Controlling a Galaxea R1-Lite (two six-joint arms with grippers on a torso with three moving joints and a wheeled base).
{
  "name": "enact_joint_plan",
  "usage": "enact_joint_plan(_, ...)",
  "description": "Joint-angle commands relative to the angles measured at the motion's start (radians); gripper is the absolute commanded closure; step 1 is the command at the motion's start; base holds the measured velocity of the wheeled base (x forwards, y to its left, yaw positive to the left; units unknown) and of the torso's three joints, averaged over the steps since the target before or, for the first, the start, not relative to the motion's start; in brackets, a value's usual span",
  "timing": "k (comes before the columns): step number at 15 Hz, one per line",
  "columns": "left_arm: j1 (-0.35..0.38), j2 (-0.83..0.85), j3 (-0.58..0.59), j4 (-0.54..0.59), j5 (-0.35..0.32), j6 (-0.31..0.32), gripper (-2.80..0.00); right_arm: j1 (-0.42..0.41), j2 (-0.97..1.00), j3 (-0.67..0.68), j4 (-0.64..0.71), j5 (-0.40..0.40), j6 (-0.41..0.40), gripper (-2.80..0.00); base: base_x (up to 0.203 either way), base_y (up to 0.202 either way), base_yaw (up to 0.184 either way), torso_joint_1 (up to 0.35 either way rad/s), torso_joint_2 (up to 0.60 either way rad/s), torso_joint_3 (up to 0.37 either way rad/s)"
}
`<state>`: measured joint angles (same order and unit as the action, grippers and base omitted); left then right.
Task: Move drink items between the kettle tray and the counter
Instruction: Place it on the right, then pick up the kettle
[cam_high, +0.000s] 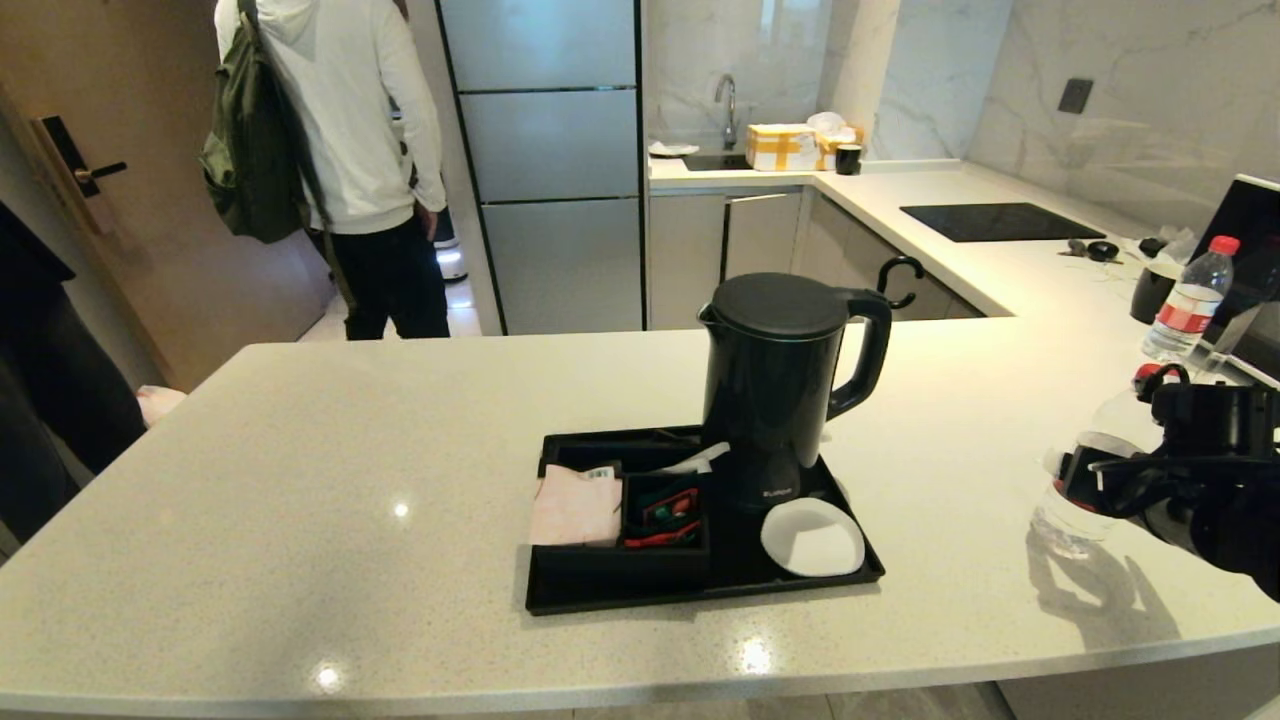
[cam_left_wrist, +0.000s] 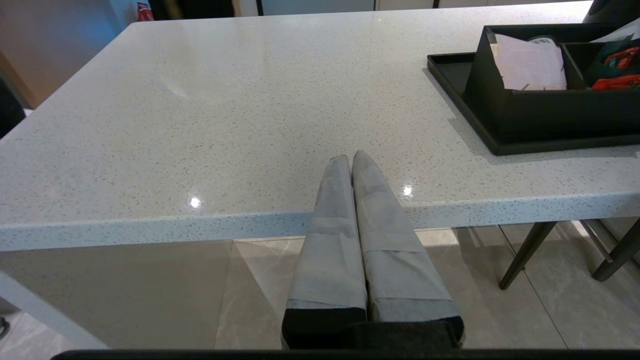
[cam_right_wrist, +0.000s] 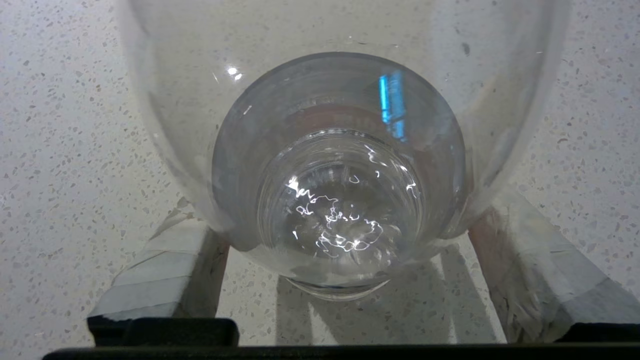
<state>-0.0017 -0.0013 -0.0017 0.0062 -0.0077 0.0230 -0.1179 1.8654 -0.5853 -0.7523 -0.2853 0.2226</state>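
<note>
Water bottle (cam_right_wrist: 340, 165) between right hand (cam_right_wrist: 340, 280) fingers

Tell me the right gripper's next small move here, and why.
Probably let go of the bottle and leave it standing on the counter. The right gripper is opening around the bottle, which stands on the counter, the coaster is bare, and the kettle already stands on the tray. The left gripper waits shut at the counter edge.

Kitchen with white marble walls (cam_high: 1130, 90), a steel tap (cam_high: 728, 105) over a corner sink, grey cabinet doors (cam_high: 560, 160) and a wooden door (cam_high: 110, 200); a person in a white hoodie (cam_high: 350, 120) stands on pale glossy floor tiles (cam_left_wrist: 500, 300)
</note>
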Motion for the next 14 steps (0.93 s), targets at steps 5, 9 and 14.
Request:
enact_joint_plan(5, 0.0, 0.001, 0.0, -0.002, 0.0, 0.0, 0.0, 0.001, -0.138, 0.038, 0.066, 0.078, -0.017, -2.8, 0.0, 0.0, 0.0, 0.0, 0.0, 0.0)
enact_joint_plan(9, 0.0, 0.001, 0.0, -0.002, 0.0, 0.0, 0.0, 0.002, -0.196, 0.052, 0.106, 0.107, -0.017, -2.8, 0.0, 0.0, 0.0, 0.0, 0.0, 0.0)
enact_joint_plan(14, 0.0, 0.001, 0.0, -0.002, 0.0, 0.0, 0.0, 0.003, -0.25, 0.064, 0.151, 0.144, -0.017, -2.8, 0.0, 0.0, 0.0, 0.0, 0.0, 0.0)
